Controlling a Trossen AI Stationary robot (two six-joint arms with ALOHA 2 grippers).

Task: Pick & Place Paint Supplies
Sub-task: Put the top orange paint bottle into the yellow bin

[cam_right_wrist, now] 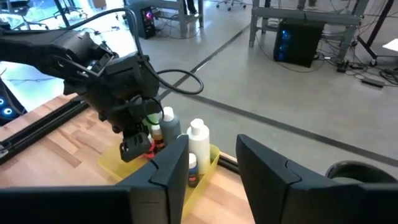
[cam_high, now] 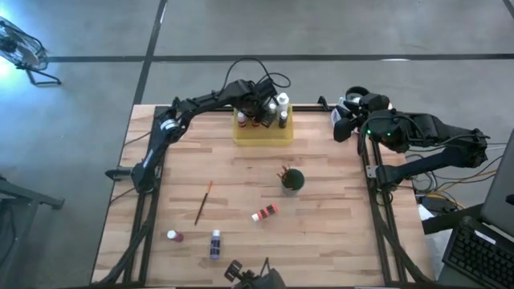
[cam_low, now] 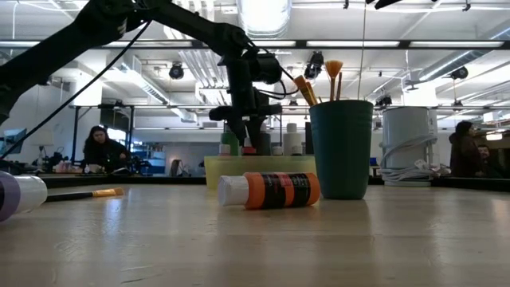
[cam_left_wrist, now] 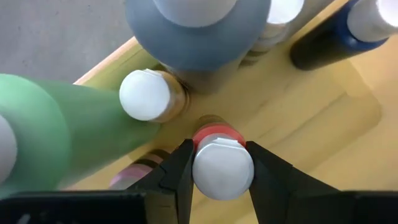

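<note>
My left gripper (cam_left_wrist: pixel 221 180) points down into the yellow tray (cam_high: pixel 263 132) at the table's far edge and is shut on a red paint bottle (cam_left_wrist: pixel 214 134) with a white cap. Around it in the tray stand a green bottle (cam_left_wrist: pixel 56 137), a brown bottle (cam_left_wrist: pixel 146 94), a grey-blue bottle (cam_left_wrist: pixel 199 31) and a dark blue one (cam_left_wrist: pixel 329 37). My right gripper (cam_right_wrist: pixel 211 162) waits open, high at the far right corner (cam_high: pixel 349 120), with nothing between its fingers. My left gripper pinches the red bottle's white cap (cam_left_wrist: pixel 222 169) between its two fingers, one on each side. The fingers come from above, pointing steeply down. The bottle stays upright among the other bottles in the tray; the cap hides whether its base stands on the tray floor.
A dark green cup (cam_high: pixel 293 180) holding brushes stands mid-table. In front of it an orange-red bottle (cam_high: pixel 264 213) lies on its side. A loose brush (cam_high: pixel 203 202), a purple bottle (cam_high: pixel 174 236) and a blue-purple bottle (cam_high: pixel 215 244) lie toward the near left. People sit in the room beyond.
</note>
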